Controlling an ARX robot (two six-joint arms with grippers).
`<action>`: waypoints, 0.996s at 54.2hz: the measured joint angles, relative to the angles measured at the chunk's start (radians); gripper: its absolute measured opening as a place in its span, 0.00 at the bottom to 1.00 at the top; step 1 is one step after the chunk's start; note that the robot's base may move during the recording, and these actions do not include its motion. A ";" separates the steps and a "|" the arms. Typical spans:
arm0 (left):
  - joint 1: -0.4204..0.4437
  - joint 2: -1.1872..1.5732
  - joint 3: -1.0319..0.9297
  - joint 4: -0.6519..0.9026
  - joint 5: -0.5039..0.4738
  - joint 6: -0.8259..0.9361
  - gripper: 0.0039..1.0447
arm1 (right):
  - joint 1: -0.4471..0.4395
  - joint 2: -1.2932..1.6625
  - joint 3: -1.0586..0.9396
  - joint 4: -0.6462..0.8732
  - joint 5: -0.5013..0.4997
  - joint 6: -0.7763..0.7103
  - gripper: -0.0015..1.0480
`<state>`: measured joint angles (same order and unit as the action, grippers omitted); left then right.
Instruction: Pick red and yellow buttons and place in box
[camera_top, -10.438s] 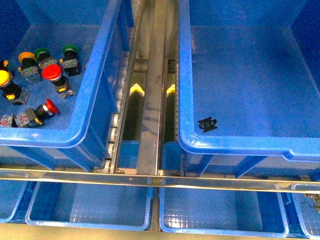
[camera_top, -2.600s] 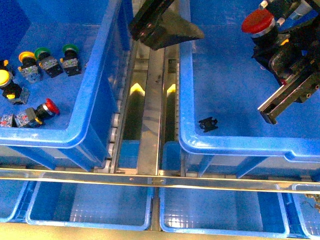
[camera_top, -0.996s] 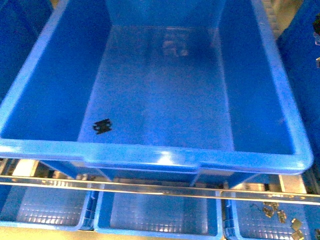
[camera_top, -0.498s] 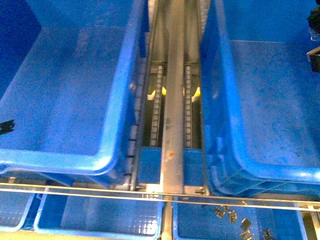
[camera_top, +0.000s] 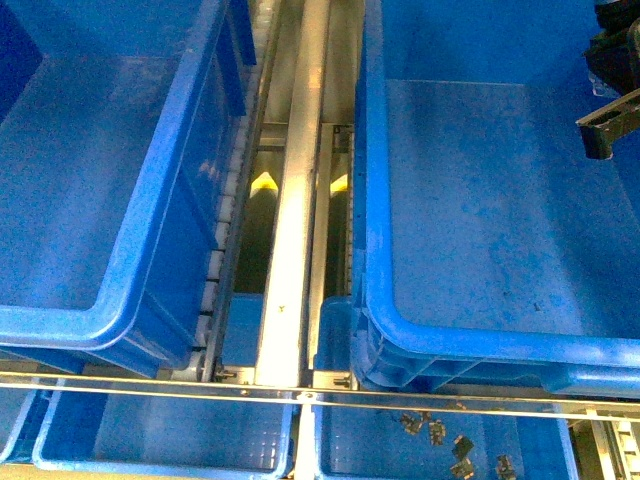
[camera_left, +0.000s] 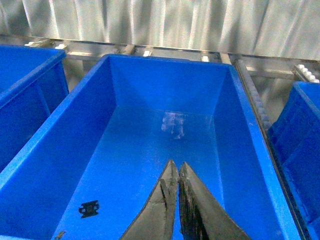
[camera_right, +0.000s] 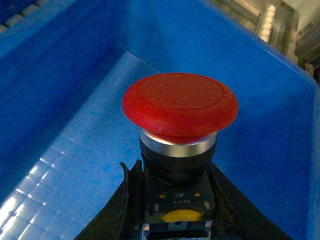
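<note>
Right wrist view gives the clearest read: the right gripper (camera_right: 175, 202) is closed on the black collar of a red button (camera_right: 180, 105), cap upward, held over the floor of the box (camera_right: 75, 145) and inside the line of its walls. I judge this a sensible hold, since gripping the body leaves the cap free and a release here should land inside. The left gripper (camera_left: 176, 192) has its fingers pressed together with nothing between them. It hovers over a bin (camera_left: 60, 150) whose floor holds only a small black clip (camera_left: 89, 208); I cannot tell whether that bin is the same box. From the front, the right gripper is only a dark sliver at the picture's edge, and only part of the button and none of the left arm shows. No other buttons appear anywhere. The button's lower block is cut off, and its height above the floor cannot be judged.
</note>
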<state>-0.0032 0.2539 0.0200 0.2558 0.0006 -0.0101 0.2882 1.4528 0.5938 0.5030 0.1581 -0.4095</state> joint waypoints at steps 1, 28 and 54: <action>0.000 -0.002 0.000 -0.003 0.000 0.000 0.02 | 0.002 0.003 0.000 0.000 0.000 0.001 0.25; 0.000 -0.231 0.000 -0.249 0.000 -0.001 0.03 | 0.004 0.077 0.049 0.000 0.043 0.019 0.25; 0.001 -0.239 0.000 -0.256 0.000 0.000 0.78 | -0.059 0.390 0.337 -0.081 0.046 0.087 0.25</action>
<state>-0.0025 0.0151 0.0200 -0.0002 0.0002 -0.0101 0.2295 1.8431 0.9310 0.4217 0.2043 -0.3222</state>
